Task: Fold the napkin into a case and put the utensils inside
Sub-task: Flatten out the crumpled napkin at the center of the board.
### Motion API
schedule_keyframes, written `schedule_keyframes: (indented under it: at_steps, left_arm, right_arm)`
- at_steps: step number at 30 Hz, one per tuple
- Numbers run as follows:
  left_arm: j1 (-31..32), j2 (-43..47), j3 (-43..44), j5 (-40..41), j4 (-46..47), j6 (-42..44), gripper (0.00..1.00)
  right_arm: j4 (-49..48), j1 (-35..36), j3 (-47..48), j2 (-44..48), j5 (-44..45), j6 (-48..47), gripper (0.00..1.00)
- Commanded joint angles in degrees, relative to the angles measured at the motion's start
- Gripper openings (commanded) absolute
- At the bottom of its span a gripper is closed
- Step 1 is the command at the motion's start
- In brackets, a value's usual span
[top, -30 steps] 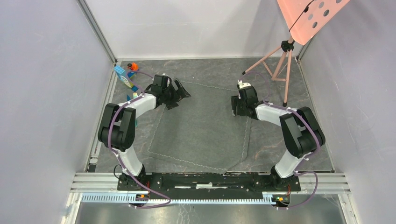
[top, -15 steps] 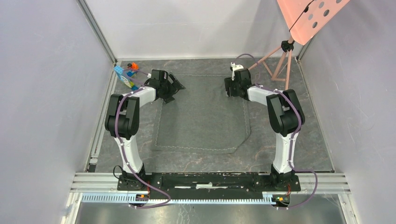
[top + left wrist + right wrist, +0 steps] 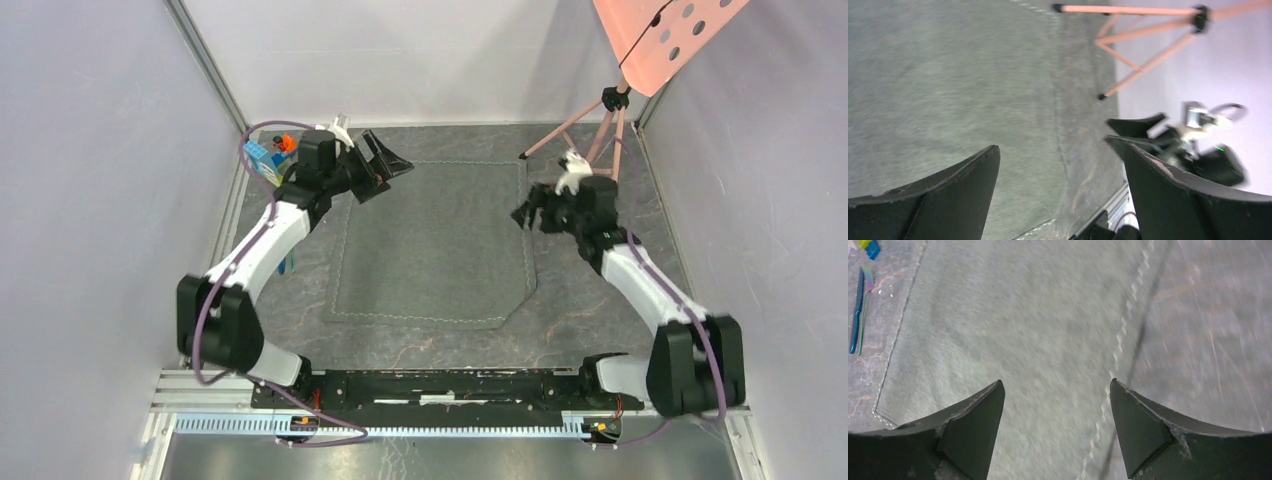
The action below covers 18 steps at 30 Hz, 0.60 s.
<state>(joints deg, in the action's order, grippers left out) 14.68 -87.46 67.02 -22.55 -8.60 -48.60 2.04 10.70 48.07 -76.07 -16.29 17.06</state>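
Both spread empty, left pincer, right pincer, flat napkin, dark marbled table, pale walls

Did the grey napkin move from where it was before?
Yes. The napkin slid away from the base rail, toward the back wall, and flattened out.

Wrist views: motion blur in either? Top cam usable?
Right wrist: napkin weave smeared into streaks, its own fingers crisp. Left wrist: napkin soft, the right gripper beyond it blurred. Top external: sharp and evenly lit, with slight smear only on the right gripper.
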Motion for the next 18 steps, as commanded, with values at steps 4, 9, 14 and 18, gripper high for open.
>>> schedule_keyframes:
  at_steps: [4,9,14,18]
  left_arm:
    - [3.14,6.69,6.33,-7.63,-3.31,11.02,1.0]
    - [3.3,6.69,6.55,-9.7,-3.87,14.25,1.0]
    - [3.16,11.16,3.33,-8.53,-5.5,17.62,1.0]
    - [3.1,14.0,2.28,-7.28,-5.44,18.64,1.0]
  right_arm:
    - [-5.33,-12.82,-23.32,14.49,-12.38,5.67,0.82]
    - [-7.27,-16.14,-30.49,18.73,-9.02,3.07,0.82]
    - [-14.16,-16.68,-34.55,15.48,-18.49,4.46,0.78]
    - [-18.48,-16.67,-36.71,12.65,-24.34,6.61,0.75]
